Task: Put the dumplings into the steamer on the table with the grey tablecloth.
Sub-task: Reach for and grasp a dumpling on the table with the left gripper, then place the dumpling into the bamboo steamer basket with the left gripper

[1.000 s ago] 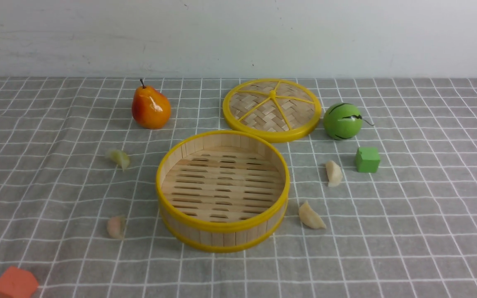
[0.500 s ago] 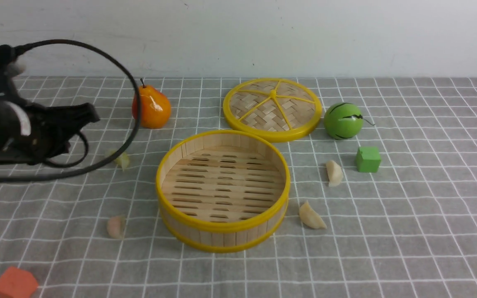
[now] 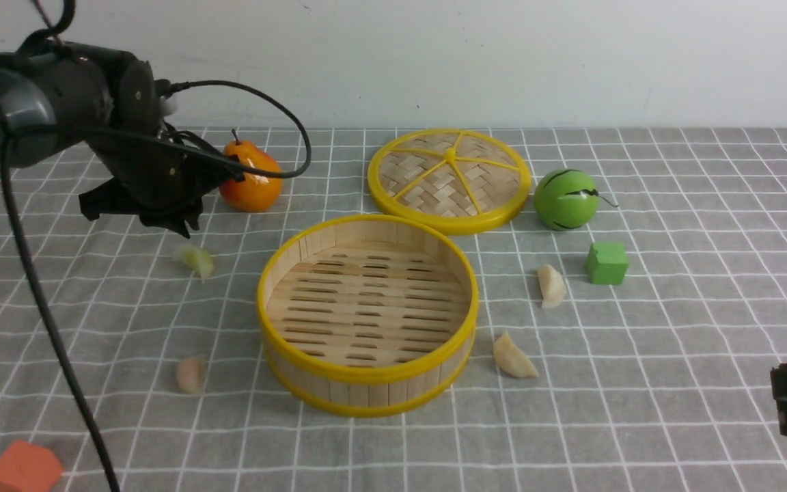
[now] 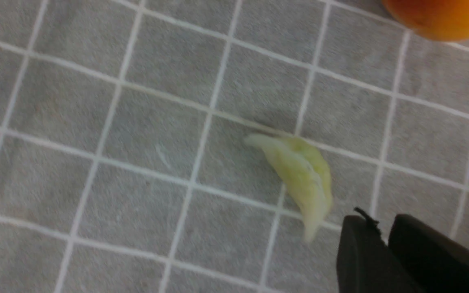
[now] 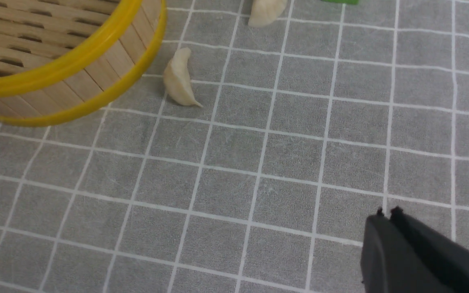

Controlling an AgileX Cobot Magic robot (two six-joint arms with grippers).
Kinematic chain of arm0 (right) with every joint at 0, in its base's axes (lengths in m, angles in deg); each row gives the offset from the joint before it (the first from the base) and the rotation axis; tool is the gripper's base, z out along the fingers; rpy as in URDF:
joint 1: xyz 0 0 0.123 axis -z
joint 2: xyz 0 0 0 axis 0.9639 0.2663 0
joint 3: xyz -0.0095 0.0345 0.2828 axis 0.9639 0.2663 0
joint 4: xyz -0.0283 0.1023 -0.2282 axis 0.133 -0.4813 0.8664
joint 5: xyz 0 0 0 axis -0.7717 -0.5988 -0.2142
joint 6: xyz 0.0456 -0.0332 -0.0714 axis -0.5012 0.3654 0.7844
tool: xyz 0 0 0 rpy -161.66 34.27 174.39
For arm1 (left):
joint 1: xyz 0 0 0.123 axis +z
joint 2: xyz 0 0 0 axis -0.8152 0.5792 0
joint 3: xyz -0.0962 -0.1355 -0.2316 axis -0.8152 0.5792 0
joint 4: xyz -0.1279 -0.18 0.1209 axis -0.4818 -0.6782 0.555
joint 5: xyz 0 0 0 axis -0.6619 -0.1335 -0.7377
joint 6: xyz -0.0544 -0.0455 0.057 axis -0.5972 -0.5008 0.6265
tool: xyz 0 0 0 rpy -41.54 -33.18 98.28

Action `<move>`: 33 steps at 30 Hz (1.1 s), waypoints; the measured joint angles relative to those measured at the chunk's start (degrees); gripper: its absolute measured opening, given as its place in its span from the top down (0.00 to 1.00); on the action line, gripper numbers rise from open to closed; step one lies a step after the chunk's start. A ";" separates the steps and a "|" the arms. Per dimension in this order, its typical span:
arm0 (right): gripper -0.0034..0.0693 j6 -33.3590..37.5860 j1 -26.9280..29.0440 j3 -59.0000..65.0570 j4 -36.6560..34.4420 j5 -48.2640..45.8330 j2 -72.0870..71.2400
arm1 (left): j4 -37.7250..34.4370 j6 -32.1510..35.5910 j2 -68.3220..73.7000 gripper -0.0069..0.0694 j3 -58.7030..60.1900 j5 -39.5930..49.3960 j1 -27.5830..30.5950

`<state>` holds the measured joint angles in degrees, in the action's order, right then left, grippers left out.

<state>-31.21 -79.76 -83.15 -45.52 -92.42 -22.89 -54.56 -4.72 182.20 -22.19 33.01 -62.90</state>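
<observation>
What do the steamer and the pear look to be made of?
Steamer: looks like bamboo or pale wood, fairly matt, shown by the grain and strip joints in its wall; its smooth yellow rims could be plastic or painted.

Pear: probably plastic or lacquered foam with a glossy finish, going by the bright highlight on its orange skin; real fruit isn't ruled out.

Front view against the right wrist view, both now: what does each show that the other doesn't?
Only the front view: the pear, the woven lid, the green ball-shaped thing, the greenish dumpling, the pinkish dumpling, the orange cube and the left gripper.

Only the right wrist view: nothing separate, just a closer look.

Both: the steamer, the two cream-white dumplings, the green cube, the right gripper and the grey tablecloth.
</observation>
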 joint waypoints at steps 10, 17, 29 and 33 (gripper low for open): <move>0.93 0.12 0.00 -0.02 -0.65 1.17 0.00 | 3.77 -5.96 11.94 0.45 -9.75 3.46 0.83; 0.93 0.28 0.00 -0.02 -0.65 2.08 0.00 | 3.82 -6.09 13.25 0.66 -10.14 4.57 1.08; 0.91 0.29 0.00 -0.02 -0.65 2.81 0.00 | -11.37 8.49 -0.60 0.66 -10.61 6.18 -10.35; 0.91 0.29 0.00 -0.02 -0.65 2.80 0.00 | -11.52 8.28 2.36 0.66 -10.61 4.76 -14.53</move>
<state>-30.91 -79.76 -83.16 -46.17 -89.62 -22.89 -66.08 3.56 184.56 -32.81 37.77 -77.42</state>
